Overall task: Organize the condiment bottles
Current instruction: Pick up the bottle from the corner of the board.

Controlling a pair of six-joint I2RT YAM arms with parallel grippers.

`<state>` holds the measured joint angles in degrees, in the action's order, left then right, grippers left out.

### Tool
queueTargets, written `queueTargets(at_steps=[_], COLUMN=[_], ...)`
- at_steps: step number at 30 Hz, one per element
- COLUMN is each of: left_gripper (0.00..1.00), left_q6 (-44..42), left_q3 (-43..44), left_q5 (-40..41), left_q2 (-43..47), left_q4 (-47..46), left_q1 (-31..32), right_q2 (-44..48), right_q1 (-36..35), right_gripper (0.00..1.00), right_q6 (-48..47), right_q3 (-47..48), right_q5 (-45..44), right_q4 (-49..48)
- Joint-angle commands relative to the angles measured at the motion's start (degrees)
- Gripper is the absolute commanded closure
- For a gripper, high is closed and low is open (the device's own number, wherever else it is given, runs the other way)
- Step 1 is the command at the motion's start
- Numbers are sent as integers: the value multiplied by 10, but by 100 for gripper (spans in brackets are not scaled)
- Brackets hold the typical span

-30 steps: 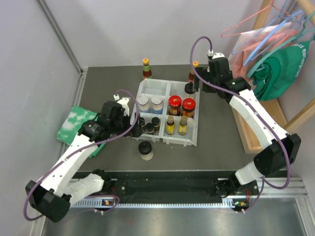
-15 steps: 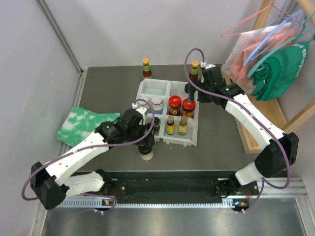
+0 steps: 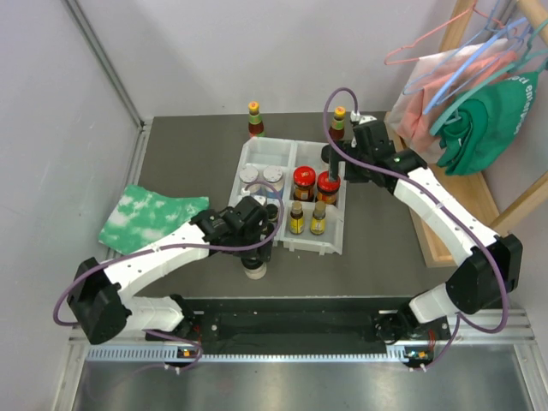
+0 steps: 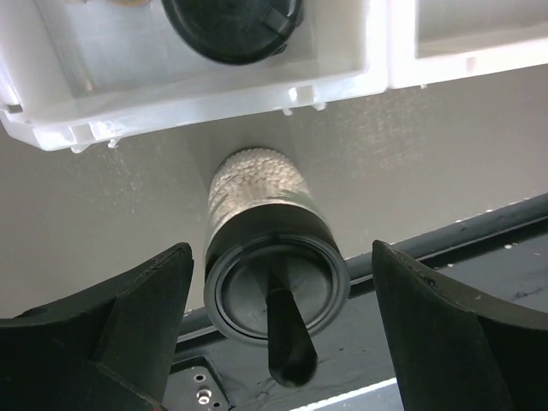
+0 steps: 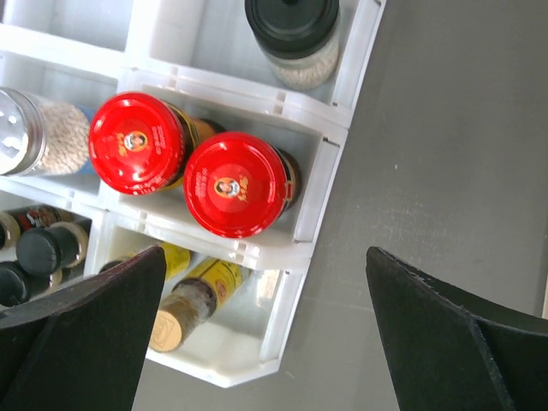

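A clear jar with a black cap (image 4: 276, 282) stands on the table just in front of the white tray (image 4: 214, 94). My left gripper (image 4: 278, 334) is open, with one finger on each side of the jar and not touching it; in the top view it (image 3: 255, 250) hovers over this jar (image 3: 254, 269). My right gripper (image 5: 265, 257) is open and empty above the tray's right edge. Below it are two red-lidded jars (image 5: 235, 182), a black-capped jar (image 5: 291, 34) in the back right compartment, and yellow sauce bottles (image 5: 184, 312).
The tray (image 3: 337, 231) also holds pale-lidded jars (image 3: 249, 177) and small dark jars (image 3: 270, 212), partly under my left arm. Two sauce bottles stand behind the tray (image 3: 254, 118) (image 3: 339, 120). A green-white cloth (image 3: 150, 218) lies at the left. A wooden rack (image 3: 445, 231) stands at the right.
My left arm has swung right from beside the cloth to over the black-capped jar in front of the tray. My right gripper has shifted slightly towards the tray's middle.
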<state>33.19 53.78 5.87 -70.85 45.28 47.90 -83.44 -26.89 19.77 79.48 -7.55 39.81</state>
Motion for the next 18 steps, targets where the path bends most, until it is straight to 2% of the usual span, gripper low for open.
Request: queueTargets(at_steps=[1,5,8,9,12,16,18], left_gripper=[12,18,31,43,62,100,100], left_q6=[15,19,22,23,25,25,22], left_q3=[27,40,44,48,55,70,90], left_q5=[30,39,40,41,42,50,57], left_q2=[-28,-49,-52,-48,-40,-21,-11], left_q4=[43,62,61,60,55,55,64], left_q1=[5,9,11,11,11,11,11], right_q2=[27,32,35,35,39,43,47], right_q1=[-4,-4,-4,-5,-5,-5,-4], right_gripper=[1,1,1,1,1,1,1], right_q6=[11,12,11,11,12,13,13], right_q3=[-7,-14,-19,-20,-24,-29,-30], right_q5=[4,3,-1,-1,-4,-3,-4], right_q4=[-19,-22,-22,-22,-23,-24,-24])
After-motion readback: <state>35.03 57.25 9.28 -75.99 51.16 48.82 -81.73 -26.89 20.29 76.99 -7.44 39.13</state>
